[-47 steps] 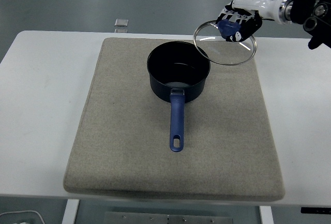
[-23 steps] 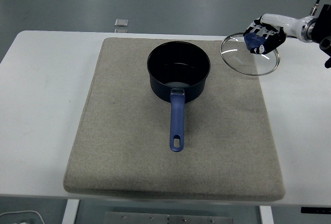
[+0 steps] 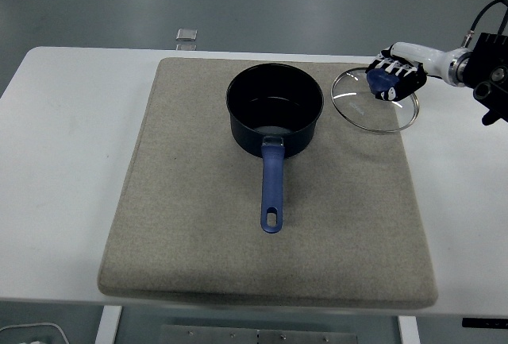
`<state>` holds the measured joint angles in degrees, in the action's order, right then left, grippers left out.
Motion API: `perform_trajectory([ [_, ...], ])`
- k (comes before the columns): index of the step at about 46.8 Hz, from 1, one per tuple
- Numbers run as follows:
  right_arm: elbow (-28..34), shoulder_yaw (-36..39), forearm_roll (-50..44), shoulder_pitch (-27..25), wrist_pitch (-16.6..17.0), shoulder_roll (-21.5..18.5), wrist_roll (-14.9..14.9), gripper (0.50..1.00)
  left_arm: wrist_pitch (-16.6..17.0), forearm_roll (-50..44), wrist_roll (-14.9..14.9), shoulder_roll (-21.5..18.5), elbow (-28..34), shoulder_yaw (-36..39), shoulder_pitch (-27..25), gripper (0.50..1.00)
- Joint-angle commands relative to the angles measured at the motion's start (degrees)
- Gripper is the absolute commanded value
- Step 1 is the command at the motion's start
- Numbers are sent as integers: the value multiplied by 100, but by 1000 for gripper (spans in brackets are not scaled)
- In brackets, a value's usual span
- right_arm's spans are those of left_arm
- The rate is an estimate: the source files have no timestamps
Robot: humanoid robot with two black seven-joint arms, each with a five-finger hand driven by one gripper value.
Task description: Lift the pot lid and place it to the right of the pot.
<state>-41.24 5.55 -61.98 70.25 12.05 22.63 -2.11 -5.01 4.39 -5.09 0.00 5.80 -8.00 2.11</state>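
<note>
The right hand point(image 3: 390, 76) is curling its fingers around the blue knob of the glass lid point(image 3: 375, 101), holding the lid just right of the pot point(image 3: 275, 117), low over the far right corner of the grey mat point(image 3: 198, 225) on the bench point(image 3: 55, 161); whether the rim is touching the mat is not clear. The pot is standing open left of the lid, its blue handle point(image 3: 271, 189) pointing toward the near edge. If the fingers are letting go while the lid is tilted or not yet down, it could drop, wobble, slide off the mat's right edge or roll against the pot.
</note>
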Motion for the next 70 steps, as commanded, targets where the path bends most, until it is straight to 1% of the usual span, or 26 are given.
perform_trajectory([
  [1,2,51,-7,-20,-1,-13,0,852,0,0,0,0,0,0,0,1000],
  [5,2,77,11,-11,-1,-13,-9,870,0,0,0,0,0,0,0,1000],
  [7,2,86,11,-3,-1,-13,-18,895,0,0,0,0,0,0,0,1000],
  [10,-7,86,81,24,34,-4,-35,895,0,0,0,0,0,0,0,1000],
  [14,-24,165,397,41,61,4,-35,895,0,0,0,0,0,0,0,1000],
  [19,-33,394,1020,24,149,-4,-35,895,0,0,0,0,0,0,0,1000],
  [21,-33,455,1319,24,245,-4,-35,895,0,0,0,0,0,0,0,1000],
  [26,-25,657,2198,15,623,-4,-35,895,0,0,0,0,0,0,0,1000],
  [30,-7,798,2848,-3,738,-4,-35,895,0,0,0,0,0,0,0,1000],
  [37,11,930,3833,-64,738,-13,-35,895,0,0,0,0,0,0,0,1000],
  [45,11,939,4747,-134,764,-13,-44,895,0,0,0,0,0,0,0,1000],
  [49,11,1079,5476,-257,755,-22,-35,895,0,0,0,0,0,0,0,1000],
  [52,11,1220,5881,-398,747,-118,-35,895,0,0,0,0,0,0,0,1000],
  [58,37,1483,6093,-591,545,-347,-44,893,0,0,0,0,0,0,0,1000],
  [63,46,1957,6137,-793,316,-382,-44,895,0,0,0,0,0,0,0,1000],
  [67,37,2283,6181,-925,298,-417,-35,895,0,0,0,0,0,0,0,1000],
  [70,37,2371,6207,-969,333,-444,-18,897,0,0,0,0,0,0,0,1000],
])
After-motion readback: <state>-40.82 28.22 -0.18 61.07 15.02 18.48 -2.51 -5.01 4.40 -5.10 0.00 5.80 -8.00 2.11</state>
